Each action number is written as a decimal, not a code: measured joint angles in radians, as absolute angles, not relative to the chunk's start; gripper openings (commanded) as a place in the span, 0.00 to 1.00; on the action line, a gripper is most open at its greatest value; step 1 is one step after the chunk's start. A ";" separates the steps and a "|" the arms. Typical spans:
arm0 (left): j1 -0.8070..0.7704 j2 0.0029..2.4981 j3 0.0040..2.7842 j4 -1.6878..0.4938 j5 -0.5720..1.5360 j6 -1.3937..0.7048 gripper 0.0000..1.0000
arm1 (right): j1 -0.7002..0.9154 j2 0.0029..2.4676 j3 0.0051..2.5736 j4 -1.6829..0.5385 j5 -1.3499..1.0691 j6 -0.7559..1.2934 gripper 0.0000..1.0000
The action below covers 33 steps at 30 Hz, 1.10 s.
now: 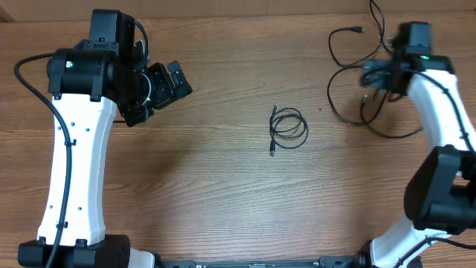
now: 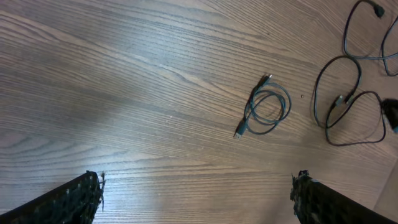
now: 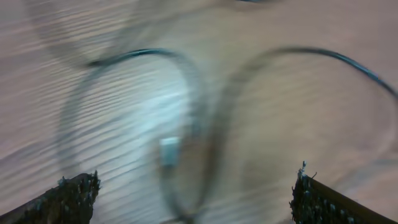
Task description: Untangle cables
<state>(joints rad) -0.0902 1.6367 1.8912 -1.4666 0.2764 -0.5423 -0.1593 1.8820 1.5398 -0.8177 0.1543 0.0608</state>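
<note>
Both grippers spread wide above the wooden table (image 1: 223,193).
The left gripper (image 2: 196,196) has its jaws far apart and empty; well ahead of them lies the small coil (image 2: 267,106) of thin black cord, a few neat loops with both plug ends poking out. The right gripper (image 3: 193,196), jaws also apart, hangs over the loose strands (image 3: 186,68), blurred wavy loops with a pale plug end (image 3: 169,151) between the fingertips.

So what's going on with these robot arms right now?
Two robot arms are working on thin black cables on a wooden table. The right gripper hangs open just above the loose strands on the right side, holding nothing. The left gripper is open too, off to the left, away from the small coil lying mid-table.
</note>
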 measured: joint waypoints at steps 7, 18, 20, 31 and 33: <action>-0.090 1.637 1.891 -1.467 0.277 -0.542 1.00 | -0.374 1.882 1.456 -0.788 0.200 0.248 0.98; -0.090 1.637 1.891 -1.467 0.277 -0.542 1.00 | -0.477 1.882 1.330 -0.624 0.171 0.310 0.72; -0.090 1.637 1.891 -1.467 0.277 -0.542 1.00 | -0.476 1.882 1.320 -0.606 0.177 0.311 0.71; -0.090 1.637 1.891 -1.467 0.276 -0.542 1.00 | -0.476 1.986 1.308 -0.561 0.229 0.316 0.63; -0.090 1.637 1.891 -1.466 0.276 -0.542 1.00 | -0.476 1.998 1.304 -0.560 0.223 0.316 0.59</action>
<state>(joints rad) -0.0902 1.6367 1.8912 -1.4662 0.2764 -0.5423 -0.4763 1.9980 1.3037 -0.5602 0.2226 0.3161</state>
